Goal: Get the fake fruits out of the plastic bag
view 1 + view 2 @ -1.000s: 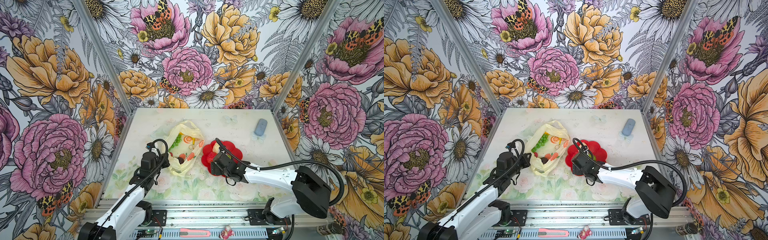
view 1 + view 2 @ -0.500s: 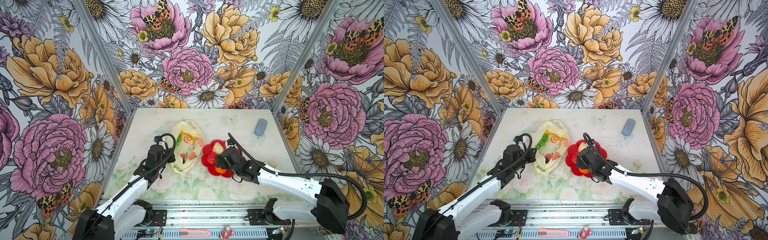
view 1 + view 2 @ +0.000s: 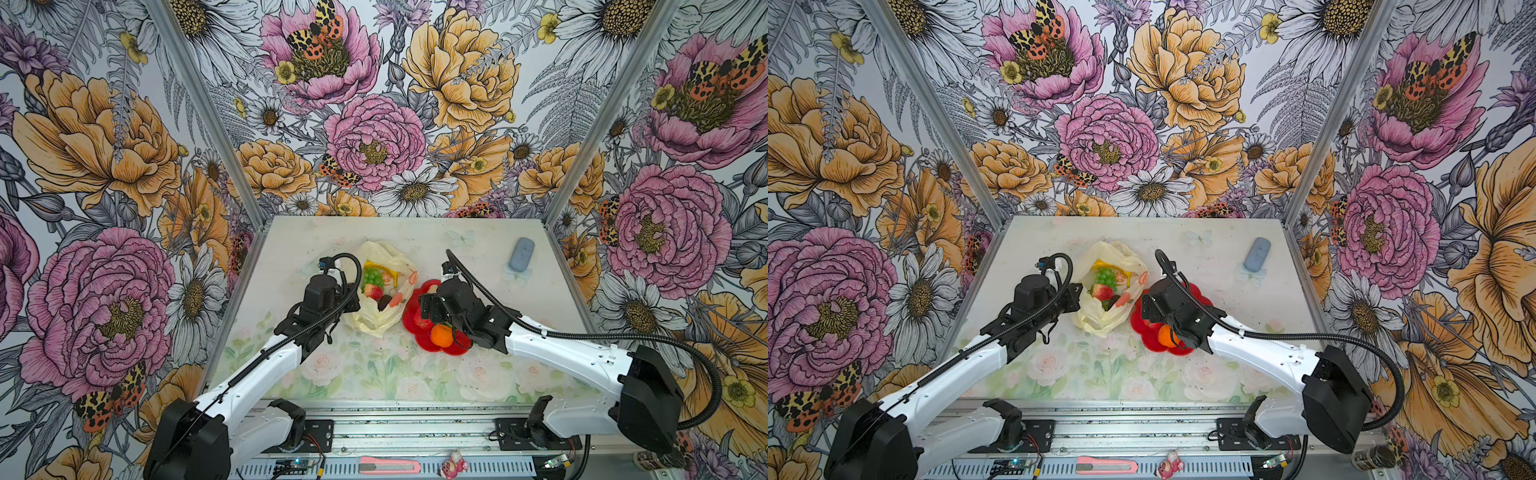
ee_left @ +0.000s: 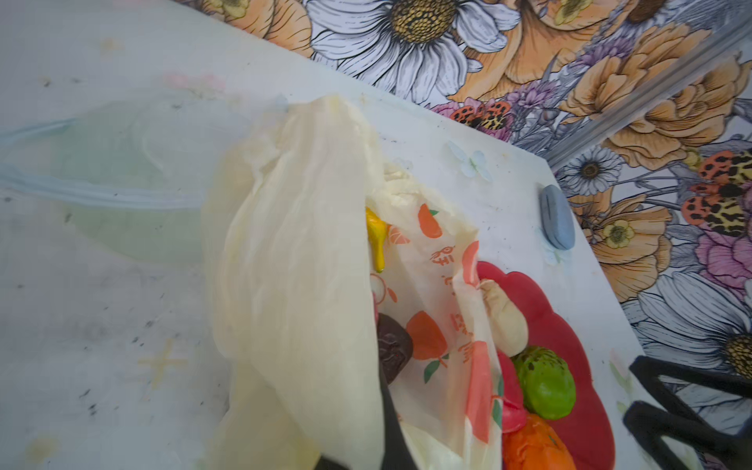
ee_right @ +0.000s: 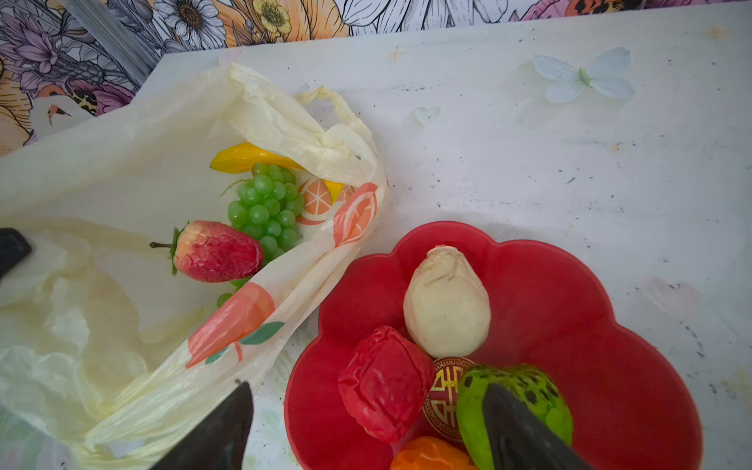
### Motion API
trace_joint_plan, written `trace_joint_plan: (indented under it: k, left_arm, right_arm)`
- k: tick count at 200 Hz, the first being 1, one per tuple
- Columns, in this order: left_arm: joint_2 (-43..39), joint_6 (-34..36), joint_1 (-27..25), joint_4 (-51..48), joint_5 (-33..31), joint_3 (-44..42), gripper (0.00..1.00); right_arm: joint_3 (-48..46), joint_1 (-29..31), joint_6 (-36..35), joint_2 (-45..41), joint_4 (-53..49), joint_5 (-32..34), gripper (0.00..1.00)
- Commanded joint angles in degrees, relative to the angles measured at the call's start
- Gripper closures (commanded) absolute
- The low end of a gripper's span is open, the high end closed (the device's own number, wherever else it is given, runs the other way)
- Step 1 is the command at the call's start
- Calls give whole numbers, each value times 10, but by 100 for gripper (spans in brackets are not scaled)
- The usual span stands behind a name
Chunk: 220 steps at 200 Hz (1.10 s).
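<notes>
- Cream-yellow plastic bag (image 3: 376, 322) lies open on the counter (image 3: 457, 376), just beside the red plate (image 5: 590, 325); banana (image 5: 244, 156), grape bunch (image 5: 266, 207) and strawberry (image 5: 219, 252) sit inside.
- The left claw (image 3: 352, 305), pressed together, pinches the bag's rim.
- The right claw (image 3: 428, 309) hangs spread above the plate's orange (image 3: 441, 335).

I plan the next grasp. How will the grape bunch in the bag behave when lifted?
The grape bunch looks like many small glossy beads, so a grip may slip. Being small, it is probably light. The thin plastic bag under it might lift along.
</notes>
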Motion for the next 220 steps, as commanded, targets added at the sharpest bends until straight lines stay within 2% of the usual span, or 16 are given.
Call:
trace_joint_plan:
  k: [1,20,48,76,100,124,166,197,220]
  left_arm:
    - [-42,-36,15,-33,11,-45,100]
    - [-56,-64,26,-57,9,-75,100]
    - [-35,-96,73,-67,51,-108,100]
    - [-27,-84,97,-77,48,-104,100]
    - [-28,-47,96,-94,-4,-80,100]
    - [-17,-31,105,-77,-11,-76,100]
    - [3,6,104,-53,-54,-67,100]
    - [19,28,90,-25,-34,-66,100]
    - [51,48,57,-18,-16,-51,100]
  right_arm:
    - [52,13,-29,39,21,-46,12]
    - [96,28,-42,86,24,-79,14]
    - [164,45,-57,166,25,-110,18]
    - [215,52,-56,238,26,-129,22]
    - [251,68,-59,290,25,-161,24]
    - [264,82,-53,326,25,-167,27]
    - [219,83,-19,332,25,-160,30]
    - [199,81,-6,320,24,-144,30]
    - [207,73,-4,310,23,-127,30]
